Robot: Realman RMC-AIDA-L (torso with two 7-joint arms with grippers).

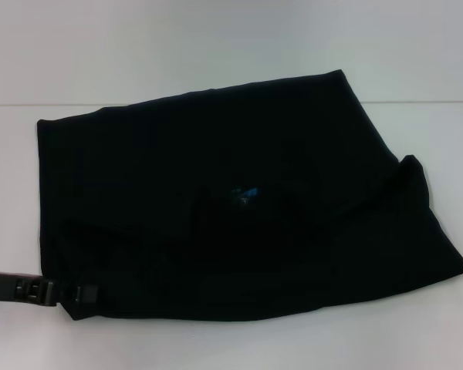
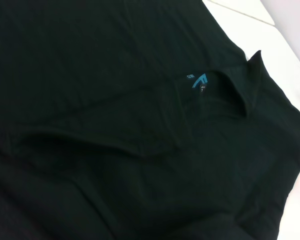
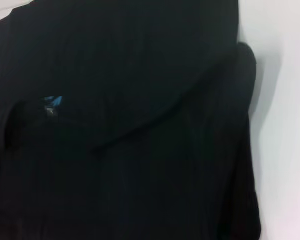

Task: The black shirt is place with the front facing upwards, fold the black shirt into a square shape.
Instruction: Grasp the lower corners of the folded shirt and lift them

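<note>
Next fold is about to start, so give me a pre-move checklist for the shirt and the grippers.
1. Black shirt fully on the white table: ok, no edge hangs off in the head view.
2. Folded into a square: not ok, outline is irregular, and the right side is bunched.
3. Blue neck label visible for orientation: ok.
4. Left gripper at the shirt's near left corner: ok, it reaches the cloth edge.
5. Left gripper's hold on the cloth: cannot tell.
6. Right gripper position: cannot tell, it is not in view.

Plain white table (image 1: 216, 46), even light
</note>
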